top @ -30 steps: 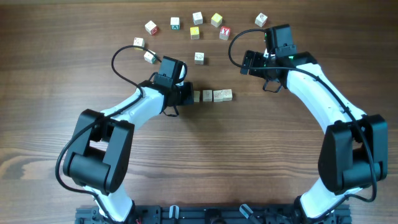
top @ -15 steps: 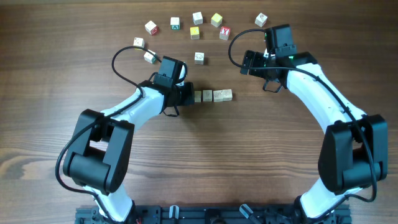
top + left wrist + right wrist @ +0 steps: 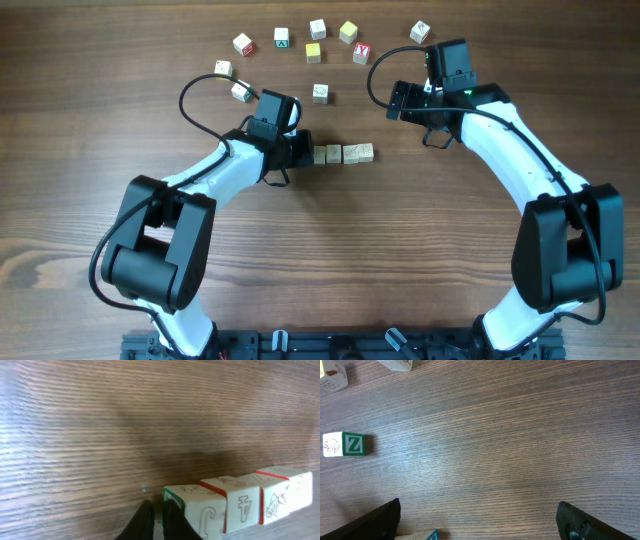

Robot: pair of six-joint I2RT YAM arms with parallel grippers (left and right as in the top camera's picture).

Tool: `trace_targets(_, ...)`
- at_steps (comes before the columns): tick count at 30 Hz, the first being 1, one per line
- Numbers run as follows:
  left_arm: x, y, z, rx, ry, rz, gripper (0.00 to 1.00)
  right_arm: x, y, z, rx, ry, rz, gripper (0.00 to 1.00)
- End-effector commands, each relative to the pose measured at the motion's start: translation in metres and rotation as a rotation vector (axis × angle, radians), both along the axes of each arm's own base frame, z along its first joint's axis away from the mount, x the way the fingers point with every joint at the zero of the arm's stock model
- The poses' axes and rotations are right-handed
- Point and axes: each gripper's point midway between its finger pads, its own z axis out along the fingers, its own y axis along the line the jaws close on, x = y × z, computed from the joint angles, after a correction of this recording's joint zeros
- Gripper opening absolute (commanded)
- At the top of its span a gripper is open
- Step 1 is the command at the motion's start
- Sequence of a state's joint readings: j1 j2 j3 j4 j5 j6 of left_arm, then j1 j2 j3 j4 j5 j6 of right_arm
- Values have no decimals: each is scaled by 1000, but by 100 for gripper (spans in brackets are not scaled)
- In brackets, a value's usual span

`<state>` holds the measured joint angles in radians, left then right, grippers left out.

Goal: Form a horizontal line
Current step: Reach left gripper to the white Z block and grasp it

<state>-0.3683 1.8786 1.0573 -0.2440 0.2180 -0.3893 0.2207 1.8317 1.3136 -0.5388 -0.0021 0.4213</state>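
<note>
At the middle of the dark wood-grain table (image 3: 330, 260) lies the horizontal line (image 3: 344, 153), a short straight row of small pale wooden letter cubes set edge to edge; the left wrist view shows about four, some with red-edged faces, and a green-edged end cube (image 3: 181, 501) at one end. The cubes look light, stiff and smooth-sided, so they should slide readily on the wood and skew if nudged off centre; each is best taken across two opposite flat sides, or the row pushed squarely on an end face. The left gripper (image 3: 158, 506) sits just beside that green-edged cube, its black fingers drawn almost together with only a slit between them and nothing held that I can make out; whether it touches the cube I cannot tell. Well apart, the right gripper (image 3: 477, 507) hangs spread wide and empty over bare wood. Toward the far edge lie scattered loose letter cubes (image 3: 314, 52), among them a green cube marked Z (image 3: 353, 444); a lone pale cube (image 3: 319, 92) lies nearest the row.
</note>
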Motion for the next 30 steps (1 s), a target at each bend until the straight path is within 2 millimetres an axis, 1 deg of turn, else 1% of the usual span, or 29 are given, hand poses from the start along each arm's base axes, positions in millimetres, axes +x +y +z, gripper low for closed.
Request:
trace_targets(1, 17, 22, 1, 87, -53, 82, 23, 1, -2, -6, -16, 9, -4, 100)
trace_targets(2, 26, 26, 7, 101, -78, 101, 28, 1, -2, -7, -16, 9, -5, 100)
trace_targets(3, 34, 28, 13, 108, -101, 115, 40, 1, -2, -6, -16, 9, -4, 100)
trace_targets(4, 40, 29, 19, 110, -120, 124, 57, 1, -2, -6, -16, 9, -4, 100)
trace_targets(5, 49, 30, 28, 113, -149, 134, 69, 1, -2, -6, -16, 9, -4, 100)
trace_targets(6, 61, 31, 41, 121, -188, 153, 84, 1, -2, -6, -16, 9, -4, 100)
trace_targets(7, 69, 32, 50, 126, -215, 165, 93, 1, -2, -6, -16, 9, -4, 100)
trace_targets(8, 78, 34, 62, 139, -251, 174, 99, 1, -2, -6, -16, 9, -4, 100)
trace_targets(10, 98, 35, 88, 172, -337, 161, 100, 1, -2, -6, -16, 9, -4, 100)
trace_targets(12, 110, 38, 108, 206, -398, 158, 100, 1, -2, -6, -16, 9, -4, 100)
trace_targets(13, 117, 41, 118, 232, -431, 166, 100, 1, -2, -6, -15, 9, -4, 100)
trace_targets(15, 131, 55, 139, 288, -502, 220, 100, 1, -2, -6, -15, 9, -4, 100)
trace_targets(18, 144, 64, 152, 282, -566, 253, 100, 1, -2, -7, -16, 9, -4, 100)
trace_targets(20, 151, 71, 155, 272, -588, 273, 100, 1, -2, -7, -15, 9, -4, 100)
trace_targets(22, 157, 73, 155, 250, -601, 274, 100, 1, -2, -7, -15, 9, -4, 100)
trace_targets(26, 166, 67, 143, 201, -586, 237, 100, 0, -2, -7, -16, 13, -4, 100)
trace_targets(30, 188, 60, 127, 241, -577, 176, 100, 1, -2, -7, -14, 9, -7, 100)
